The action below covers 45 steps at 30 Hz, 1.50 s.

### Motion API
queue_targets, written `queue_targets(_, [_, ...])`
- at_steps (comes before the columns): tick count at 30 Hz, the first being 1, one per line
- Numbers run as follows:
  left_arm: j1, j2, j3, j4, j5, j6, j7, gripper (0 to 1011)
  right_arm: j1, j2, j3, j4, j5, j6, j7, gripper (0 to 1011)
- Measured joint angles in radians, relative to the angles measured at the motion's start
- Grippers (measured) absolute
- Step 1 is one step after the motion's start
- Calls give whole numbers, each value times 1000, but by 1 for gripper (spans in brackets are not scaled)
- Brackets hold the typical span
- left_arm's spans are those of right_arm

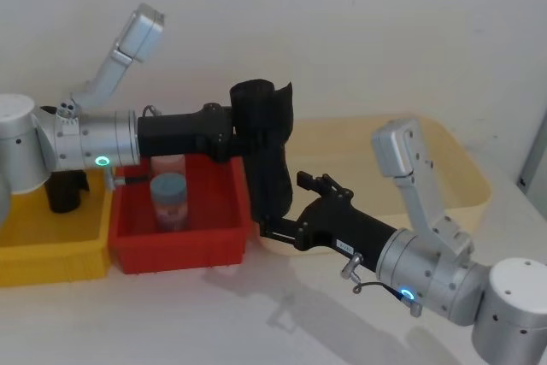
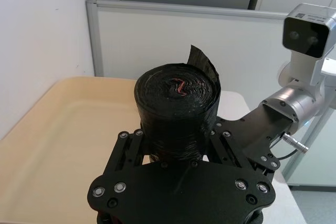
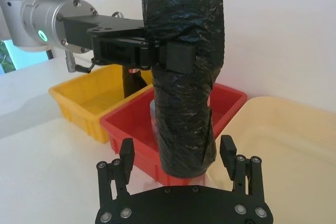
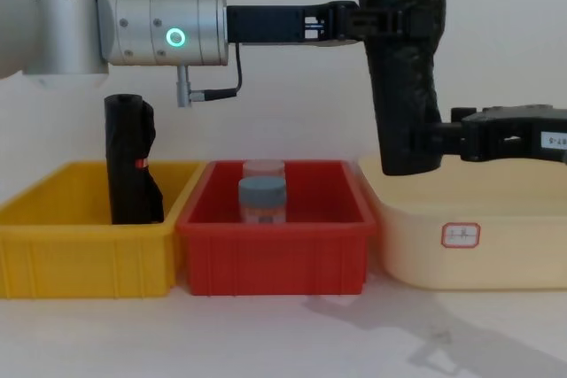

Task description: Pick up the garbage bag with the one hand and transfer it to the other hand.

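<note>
Holding the garbage bag (image 4: 403, 86) upright in mid-air w/ my left claw (image 1: 241, 136), clamped tight near the bag's top end, above where the red bin (image 4: 275, 254) meets the beige tub (image 4: 514, 245). My right claw (image 3: 176, 148) is at the bag's bottom end, fingers apart, one each side w/ slight gaps, not gripping.

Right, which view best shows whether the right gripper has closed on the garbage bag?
The right wrist view: the right gripper straddles the garbage bag, which the left gripper holds, with gaps both sides. Head and chest views show it side-on at the bag's lower end; the left wrist view, its body behind.
</note>
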<state>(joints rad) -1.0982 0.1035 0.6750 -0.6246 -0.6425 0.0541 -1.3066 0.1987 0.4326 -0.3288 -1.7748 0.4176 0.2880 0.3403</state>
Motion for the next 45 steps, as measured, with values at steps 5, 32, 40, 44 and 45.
queue_targets(5, [-2,-9,3,18,-9,-1,-13,448,7,-11,-3,5,5,11,-16,1001])
queue_targets(32, [11,-14,16,24,-42,13,-40,448,37,-33,-39,39,1,26,-48,800])
queue_targets(40, [12,-13,17,22,-45,14,-41,448,39,-34,-43,42,0,27,-49,547])
queue_targets(44, [12,-13,18,22,-45,15,-41,448,39,-34,-44,43,0,27,-50,536])
queue_targets(45, [12,-13,18,22,-46,15,-41,448,39,-34,-44,43,-1,28,-50,536])
